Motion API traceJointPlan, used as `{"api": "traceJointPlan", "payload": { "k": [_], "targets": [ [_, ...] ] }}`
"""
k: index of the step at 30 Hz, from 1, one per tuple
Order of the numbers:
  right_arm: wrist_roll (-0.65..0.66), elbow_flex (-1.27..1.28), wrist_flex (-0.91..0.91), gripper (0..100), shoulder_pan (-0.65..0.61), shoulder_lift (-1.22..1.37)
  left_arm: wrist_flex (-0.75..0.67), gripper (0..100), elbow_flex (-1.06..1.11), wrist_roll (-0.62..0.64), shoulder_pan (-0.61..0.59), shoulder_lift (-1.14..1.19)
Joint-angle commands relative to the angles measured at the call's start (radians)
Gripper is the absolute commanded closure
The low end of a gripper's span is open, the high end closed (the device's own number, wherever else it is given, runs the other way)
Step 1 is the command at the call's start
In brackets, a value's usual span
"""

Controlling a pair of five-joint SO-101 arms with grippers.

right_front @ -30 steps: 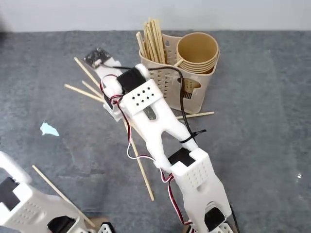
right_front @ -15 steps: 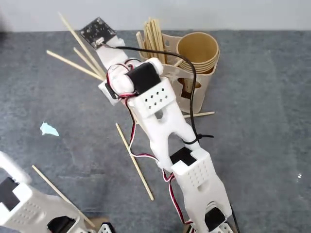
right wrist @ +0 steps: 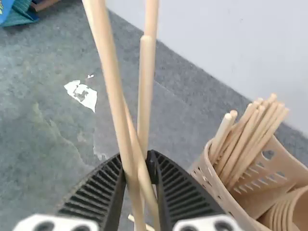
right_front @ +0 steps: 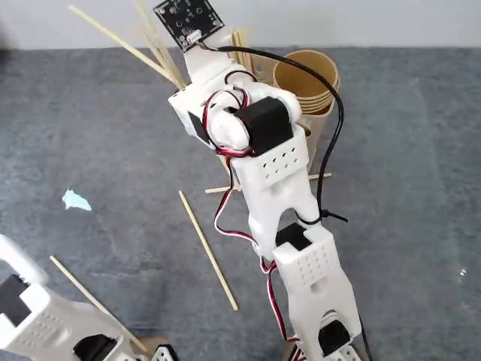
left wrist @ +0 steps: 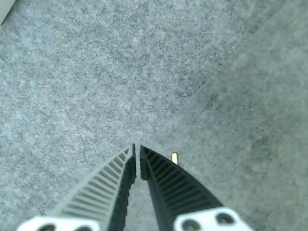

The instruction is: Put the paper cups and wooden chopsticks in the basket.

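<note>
Chopsticks first: a small bunch of wooden chopsticks point(right wrist: 115, 96) is pinched in my right gripper point(right wrist: 136, 162). The jaws are clamped on their lower part, and the long ends fan up toward the table's far edge. I hold them raised off the table, just beside the basket point(right_front: 322, 143) on the side facing the left edge, not yet over its opening.

The basket stands near the far edge, about midway along it. One side holds a nested stack of paper cups point(right_front: 307, 75) and the other a bundle of stored chopsticks point(right wrist: 250, 137) standing upright. I judge the cups done and the chopsticks partly done.

Left on the table are one loose chopstick point(right_front: 208, 250) in the middle, a second chopstick point(right_front: 319, 177) across the foot of the basket, and a third chopstick point(right_front: 90, 297) by the near left corner.

My left gripper point(left wrist: 137, 153) hangs over the grey table with its jaws pressed together on nothing, a chopstick tip point(left wrist: 174, 157) just beside them. A pale paper scrap point(right_front: 75, 200) lies toward the left edge.
</note>
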Motion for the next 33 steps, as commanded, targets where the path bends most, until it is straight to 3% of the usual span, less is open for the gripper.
{"api": "traceJointPlan", "payload": {
  "k": [1,25,33],
  "targets": [
    [-0.052,-0.041,-0.031,99.1,0.038,-0.099,-0.020,99,-0.005,-0.008,0.008,-0.049],
    [-0.066,-0.035,-0.596,99.1,0.206,-0.065,-0.020,99,-0.005,-0.008,0.008,-0.048],
    [-0.064,-0.041,-0.616,99.1,0.257,0.073,-0.020,99,-0.005,-0.008,0.008,-0.048]
  ]
}}
